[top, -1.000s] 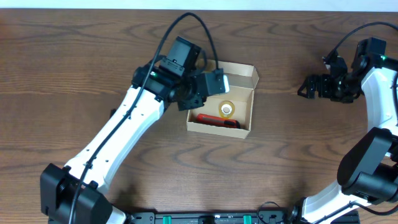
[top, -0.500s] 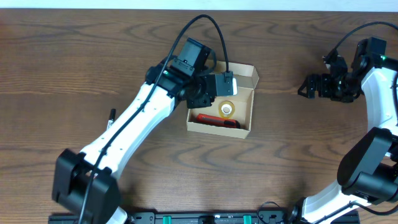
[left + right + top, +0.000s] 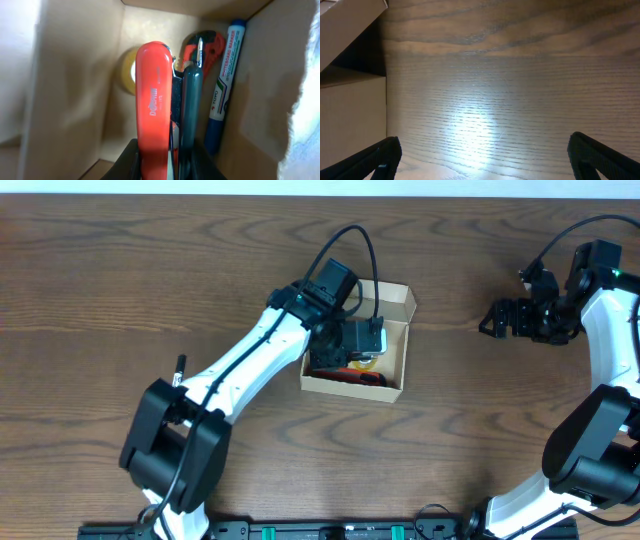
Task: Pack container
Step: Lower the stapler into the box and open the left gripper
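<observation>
Left fingers point(image 3: 126, 165), tool point(image 3: 152, 110) entered container point(image 3: 345, 388), still gripped

Overhead: left gripper point(image 3: 366, 340) covers most of box point(image 3: 397, 385) interior, contents beneath largely hidden. Black speck point(image 3: 180, 365) beside left arm too small to identify.
Left wrist: red-handled tool point(image 3: 154, 100) cut off at bottom edge, masks part of yellow roll point(image 3: 126, 70). Pale blur point(image 3: 306, 130) at right edge unidentifiable.
Right wrist: right fingers point(image 3: 380, 157) cropped at lower corners.

Dark wood-grain table point(image 3: 110, 290), pale strip point(image 3: 120, 186) along its far edge, bright glare point(image 3: 475, 132) on the wood
</observation>
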Tool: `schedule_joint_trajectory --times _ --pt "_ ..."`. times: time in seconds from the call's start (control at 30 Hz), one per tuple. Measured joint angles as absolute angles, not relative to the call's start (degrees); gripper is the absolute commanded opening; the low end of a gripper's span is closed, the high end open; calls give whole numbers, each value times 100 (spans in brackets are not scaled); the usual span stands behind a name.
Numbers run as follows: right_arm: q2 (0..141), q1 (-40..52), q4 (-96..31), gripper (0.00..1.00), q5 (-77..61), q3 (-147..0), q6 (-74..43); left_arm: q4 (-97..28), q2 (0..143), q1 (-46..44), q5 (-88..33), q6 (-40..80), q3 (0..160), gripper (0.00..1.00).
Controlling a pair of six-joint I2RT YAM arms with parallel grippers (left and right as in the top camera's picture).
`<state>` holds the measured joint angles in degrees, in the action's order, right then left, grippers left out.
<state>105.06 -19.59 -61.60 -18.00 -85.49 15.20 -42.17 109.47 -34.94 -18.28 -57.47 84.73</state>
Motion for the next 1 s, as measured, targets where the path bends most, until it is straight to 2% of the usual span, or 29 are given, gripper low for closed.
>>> schedule_joint_trajectory --times 0.33,0.37,0.4,0.43,0.5,0.57,0.73,1.0 --pt "10506 -1959 -6163 99 -1800 -8549 1520 -4248 11491 -3494 -1828 -5743 8473 6" --pt "10506 -1959 -6163 99 -1800 -8549 1518 -4250 11520 -3494 -1828 -5743 8473 13" --pt "10506 -1959 -6163 99 -1800 -8549 1520 -4252 11546 -3494 -1828 -5743 8473 28" --pt "10506 -1959 -6163 99 -1800 -8549 1520 -4259 11563 -3494 -1828 -5743 8473 35" --pt "10506 -1959 -6163 99 -1800 -8549 1520 -4261 11566 -3494 -1831 -5704 8473 38" --pt "10506 -1959 -6160 99 -1800 -8549 1520 -4261 11566 -3494 -1833 -5690 8475 58" --pt "10506 -1959 -6163 99 -1800 -8549 1520 -4259 11566 -3494 -1824 -5581 8484 69" --pt "10506 -1959 -6163 99 -1800 -8549 1518 -4425 11561 -3498 -1629 -5400 8547 66"
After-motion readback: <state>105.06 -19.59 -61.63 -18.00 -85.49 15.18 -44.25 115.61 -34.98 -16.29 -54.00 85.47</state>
